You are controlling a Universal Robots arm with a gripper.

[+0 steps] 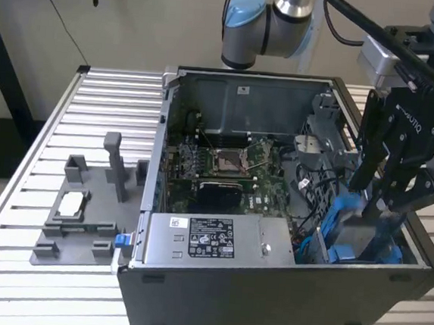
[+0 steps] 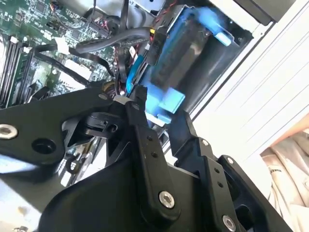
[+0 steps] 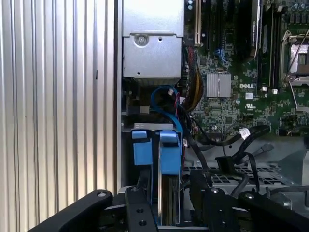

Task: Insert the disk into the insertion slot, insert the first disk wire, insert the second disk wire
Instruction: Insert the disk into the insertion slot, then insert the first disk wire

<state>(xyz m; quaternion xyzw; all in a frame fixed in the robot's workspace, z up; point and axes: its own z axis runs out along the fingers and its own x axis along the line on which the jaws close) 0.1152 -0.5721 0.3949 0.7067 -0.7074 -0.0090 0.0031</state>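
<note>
We see the end effector (image 2: 159, 108) reaching down into the corner of the open computer case (image 1: 266, 296) on the exterior view's right. Its black fingers (image 3: 140, 212) are drawn in to a narrow gap and clamped on the blue carrier end of the disk (image 3: 168, 193). The disk stands on edge in the insertion slot (image 1: 308, 245), with its blue tabs at the upper end; we cannot tell how deep it sits. Close around it, black cables (image 3: 227, 145) and a thin blue cable (image 3: 161, 96) loop between the slot and the green motherboard (image 1: 224, 167), crowding the side of the bay. The grey power-supply box (image 1: 210, 242) lies just beside the slot along the same wall of the case. The case rests on a slatted metal counter (image 1: 108, 100), and a grey fixture (image 1: 83, 212) sits on the counter right beside the case, on the exterior view's left.
</note>
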